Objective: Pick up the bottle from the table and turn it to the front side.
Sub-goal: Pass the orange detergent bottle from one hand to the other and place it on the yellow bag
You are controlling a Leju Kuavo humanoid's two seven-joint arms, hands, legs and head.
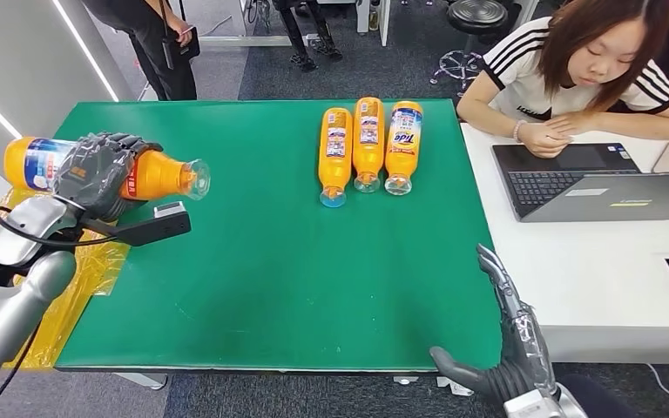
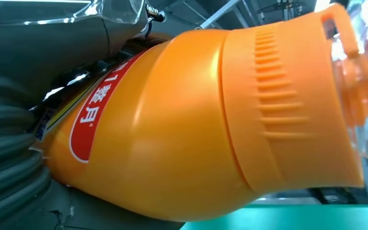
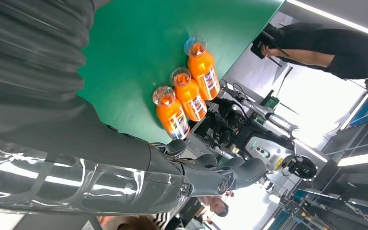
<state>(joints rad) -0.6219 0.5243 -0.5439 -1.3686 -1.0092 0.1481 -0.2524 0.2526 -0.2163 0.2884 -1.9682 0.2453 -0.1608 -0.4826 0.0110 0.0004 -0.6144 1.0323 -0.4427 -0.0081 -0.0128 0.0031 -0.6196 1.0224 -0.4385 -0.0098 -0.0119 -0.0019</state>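
Note:
My left hand [image 1: 96, 172] grips an orange bottle [image 1: 152, 174] on its side above the left end of the green table [image 1: 253, 261], clear cap toward the middle. Up close in the left wrist view the orange bottle [image 2: 182, 124] shows a red label, with the hand [image 2: 14, 158] wrapped behind it. Three more orange bottles [image 1: 368, 144] lie side by side at the table's far middle, caps toward me; the right wrist view shows these bottles [image 3: 187, 91] too. My right hand [image 1: 510, 340] hangs open at the table's near right corner, fingers [image 3: 220, 175] spread, holding nothing.
A person sits at a white desk [image 1: 592, 261] on the right with an open laptop [image 1: 584, 178]. Another person [image 1: 161, 39] stands beyond the far left corner. Yellow plastic [image 1: 87, 279] hangs off the table's left edge.

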